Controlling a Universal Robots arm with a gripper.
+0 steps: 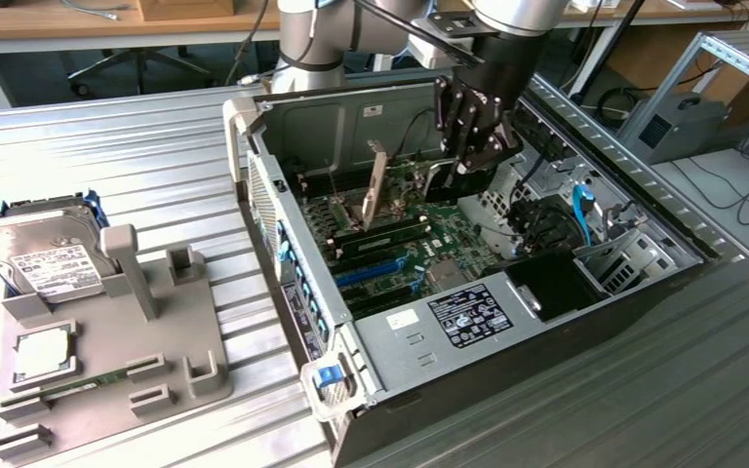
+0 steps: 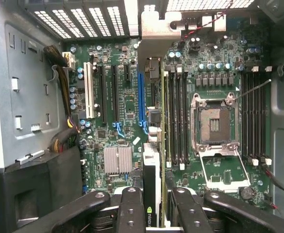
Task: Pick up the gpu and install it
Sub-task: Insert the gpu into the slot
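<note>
Gripper point(image 2: 154, 196) part-closed, clamping gpu point(image 2: 150, 165); Nvidia logo on card edge; over motherboard point(image 2: 125, 104).

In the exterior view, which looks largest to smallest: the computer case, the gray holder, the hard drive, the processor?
1. computer case
2. gray holder
3. hard drive
4. processor
No two look alike in size.

The gpu point(image 2: 151, 194), edge-on between the jaws, is cut off by the frame edge; its faces are hidden
</note>
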